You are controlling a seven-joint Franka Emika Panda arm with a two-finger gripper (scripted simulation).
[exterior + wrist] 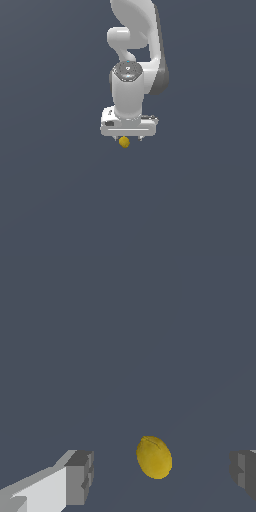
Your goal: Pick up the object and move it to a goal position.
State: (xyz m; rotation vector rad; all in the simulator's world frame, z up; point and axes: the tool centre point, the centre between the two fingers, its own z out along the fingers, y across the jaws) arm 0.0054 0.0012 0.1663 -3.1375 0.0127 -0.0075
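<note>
A small yellow-orange lemon (124, 142) lies on the flat dark grey surface, showing just under the white gripper (128, 137) in the exterior view. In the wrist view the lemon (154, 457) sits between the two grey fingertips (80, 477), apart from both, a little nearer the left one. The gripper (162, 476) is open wide and holds nothing. In the exterior view the fingers are mostly hidden behind the gripper body.
The white arm (135, 45) rises above the gripper toward the top of the exterior view. The dark grey surface (60, 190) spreads on all sides with no other objects in view.
</note>
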